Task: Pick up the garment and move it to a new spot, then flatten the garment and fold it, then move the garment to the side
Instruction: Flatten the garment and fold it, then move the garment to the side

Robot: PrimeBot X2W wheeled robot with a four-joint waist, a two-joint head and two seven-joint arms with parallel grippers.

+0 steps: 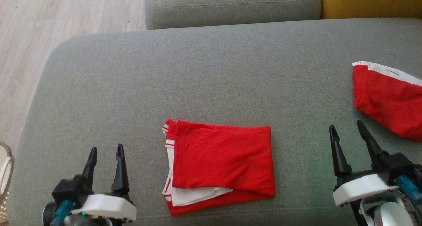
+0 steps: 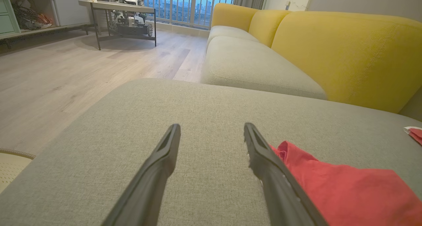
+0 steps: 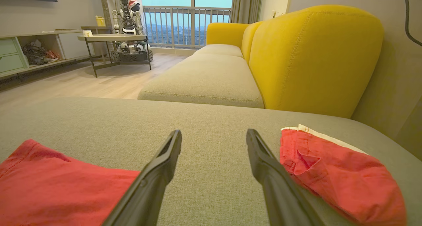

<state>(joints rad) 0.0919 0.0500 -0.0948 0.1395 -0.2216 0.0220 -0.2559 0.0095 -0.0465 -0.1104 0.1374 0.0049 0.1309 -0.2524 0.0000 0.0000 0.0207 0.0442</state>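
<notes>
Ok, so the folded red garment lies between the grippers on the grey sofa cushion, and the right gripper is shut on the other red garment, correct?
Not quite: the right gripper is open and empty. The right wrist view shows its fingers spread over bare grey sofa cushion, beside the other red garment. The folded red garment does lie between the grippers.

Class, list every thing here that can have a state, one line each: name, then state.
Folded red garment: folded, lying flat on the gray cushion, not held.
Second red garment: rumpled, lying loose at the cushion's right.
Left gripper: open, empty.
Right gripper: open, empty.
</notes>
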